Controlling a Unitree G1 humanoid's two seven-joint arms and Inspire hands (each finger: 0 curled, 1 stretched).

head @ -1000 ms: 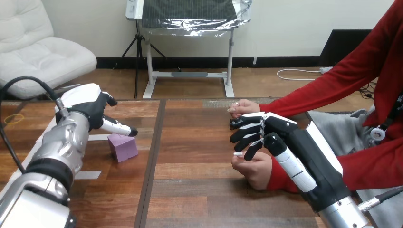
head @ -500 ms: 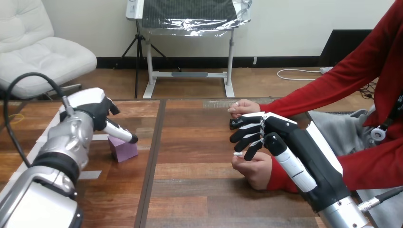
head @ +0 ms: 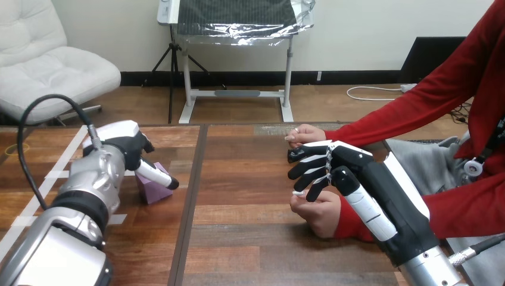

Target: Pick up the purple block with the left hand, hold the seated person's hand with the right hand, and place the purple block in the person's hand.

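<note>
Nothing is finished yet: the purple block [head: 152,194] sits on the bench [head: 238,238], with the left hand [head: 126,146] just over it, its fingers [head: 156,174] stretched across the block and not closed on it. The right hand [head: 351,162] hangs over the person's hand [head: 321,211] with fingers [head: 311,171] loosely spread; no clasp seems made, though contact is hard to judge. Lift, hold and handover remain.
</note>
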